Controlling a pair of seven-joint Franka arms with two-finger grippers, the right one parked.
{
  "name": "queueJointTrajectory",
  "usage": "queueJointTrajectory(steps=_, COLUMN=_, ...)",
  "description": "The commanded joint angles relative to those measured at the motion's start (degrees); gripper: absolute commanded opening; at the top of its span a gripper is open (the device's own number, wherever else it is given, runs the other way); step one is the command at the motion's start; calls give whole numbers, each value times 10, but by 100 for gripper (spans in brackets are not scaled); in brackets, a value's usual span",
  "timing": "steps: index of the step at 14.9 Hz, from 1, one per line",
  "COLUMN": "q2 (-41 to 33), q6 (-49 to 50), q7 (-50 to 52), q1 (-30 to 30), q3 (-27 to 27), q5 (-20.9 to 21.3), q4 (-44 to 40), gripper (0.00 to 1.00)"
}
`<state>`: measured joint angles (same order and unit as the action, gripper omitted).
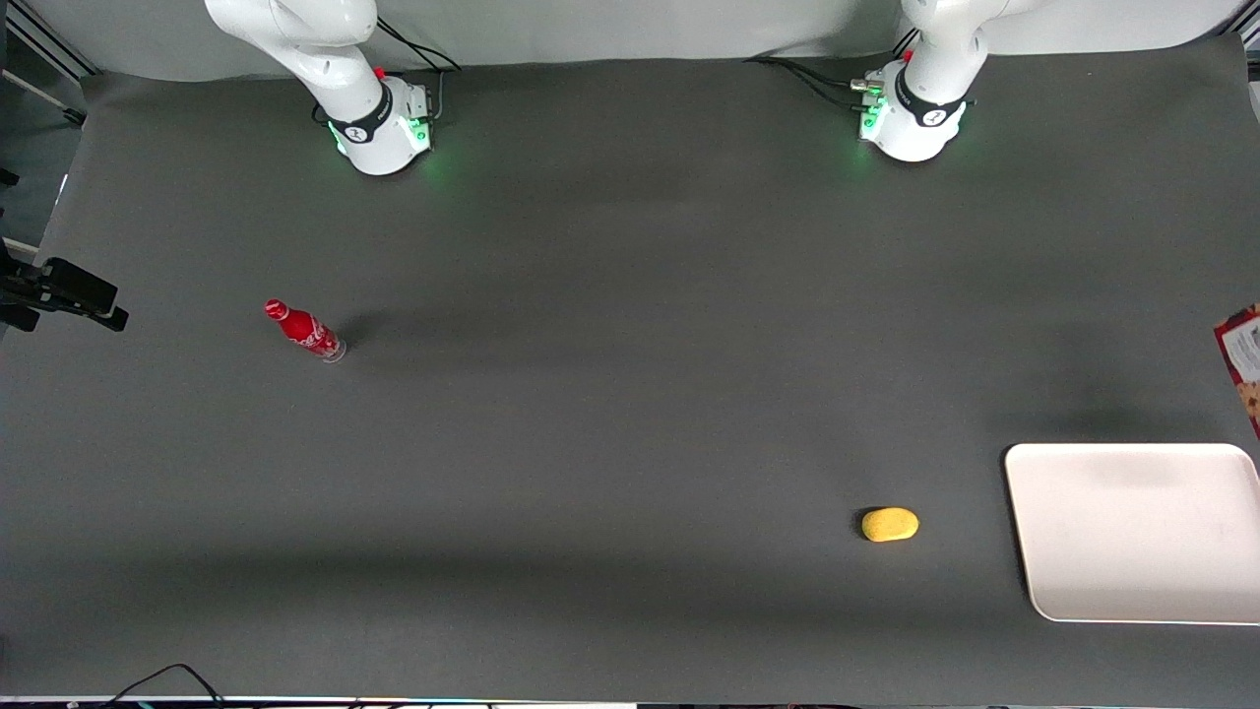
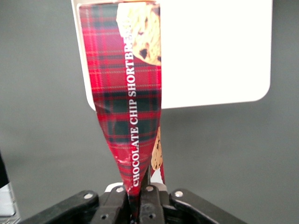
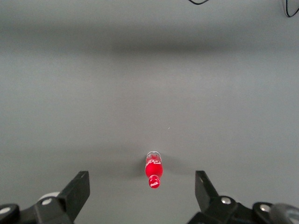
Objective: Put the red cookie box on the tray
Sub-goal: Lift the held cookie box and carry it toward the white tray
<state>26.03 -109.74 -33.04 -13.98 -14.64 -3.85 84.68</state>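
My left gripper point(image 2: 137, 196) is shut on one end of the red cookie box point(image 2: 124, 93), a slim tartan carton that is pinched and creased between the fingers. The box is held up off the table, and its free end reaches over an edge of the cream-white tray point(image 2: 215, 56). In the front view only a bit of the box point(image 1: 1246, 359) shows at the frame's edge, at the working arm's end of the table and farther from the camera than the tray point(image 1: 1132, 532). The gripper itself is out of that view. Nothing lies on the tray.
A yellow oval object point(image 1: 890, 524) lies beside the tray, toward the table's middle. A small red bottle point(image 1: 305, 331) stands toward the parked arm's end. A black device point(image 1: 69, 290) sticks in at that end's edge.
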Motion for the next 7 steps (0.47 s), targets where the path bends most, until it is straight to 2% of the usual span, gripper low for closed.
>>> queueJointTrajectory(steps=1, q2=152, q6=34, q7=-3, q1=-39, q3=7, q5=-47, q4=-199, gripper=0)
queueJointTrajectory(steps=4, q2=259, q6=-3, q7=-3, q1=-58, q3=12, q5=-64, q4=-303, gripper=0)
queueJointTrajectory(steps=7, q2=328, q6=-74, q7=-3, q1=-63, q3=15, q5=-66, q4=-344, gripper=0)
